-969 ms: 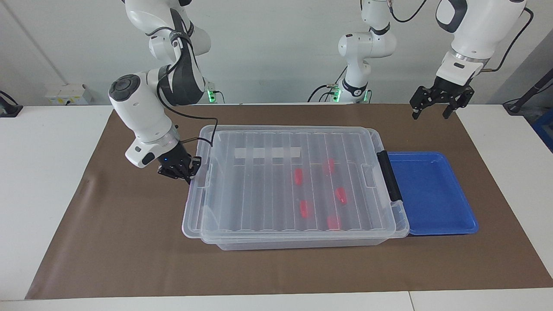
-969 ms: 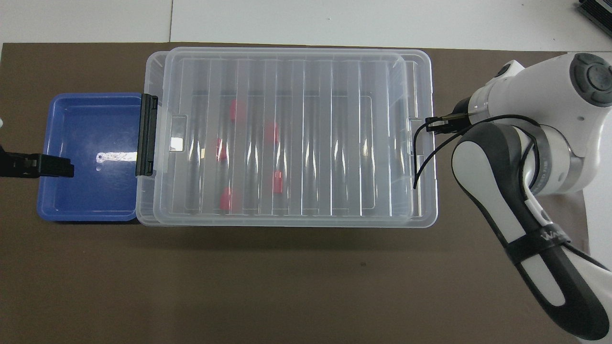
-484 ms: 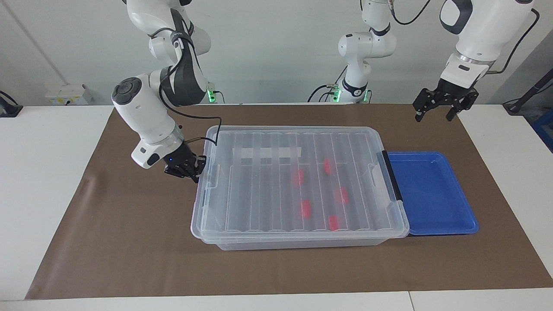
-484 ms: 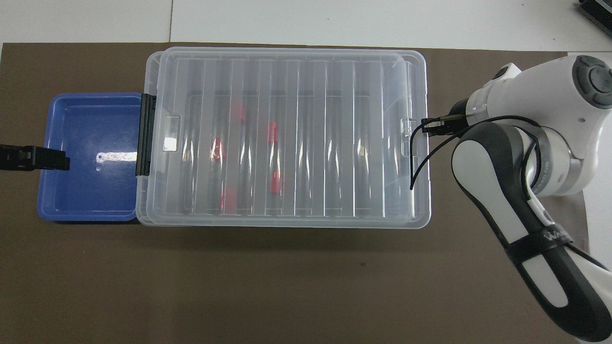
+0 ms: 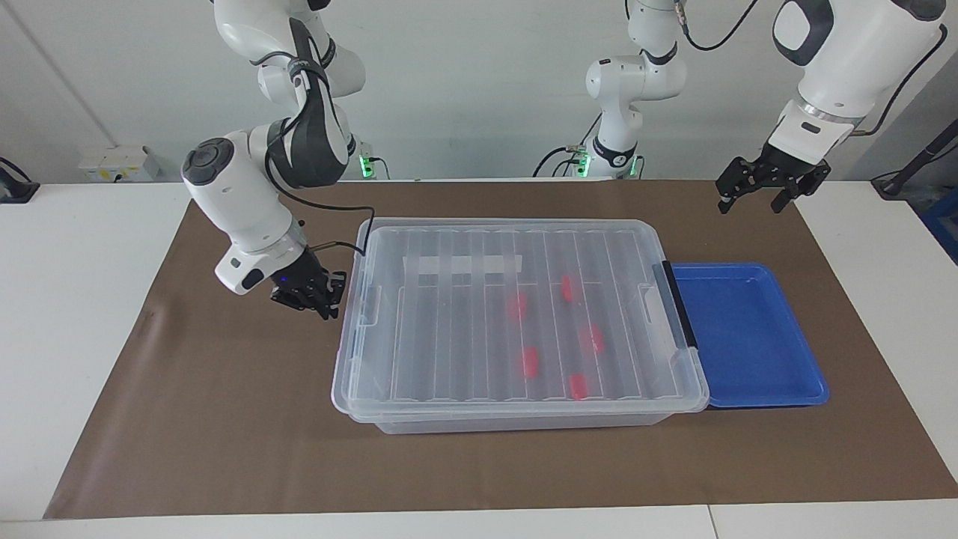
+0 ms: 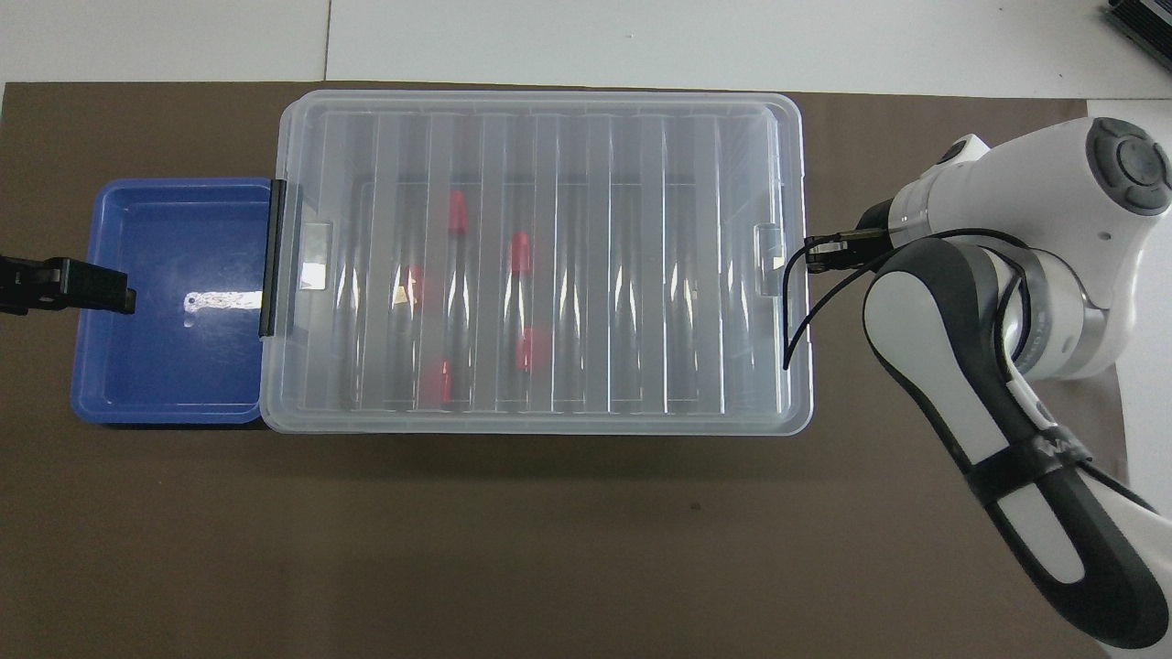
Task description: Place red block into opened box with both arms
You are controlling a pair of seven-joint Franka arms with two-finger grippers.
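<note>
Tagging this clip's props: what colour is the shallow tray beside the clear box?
Blue. The tray shows best in the overhead view, beside the box at the left arm's end.

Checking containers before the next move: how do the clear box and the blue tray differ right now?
The box is large, clear and deep; the blue tray is smaller, opaque and shallow. The box carries a ribbed lid covering it fully; the tray has none. Five red blocks show through the box's lid; the tray holds nothing. Both are rectangular, side by side on the brown mat.
</note>
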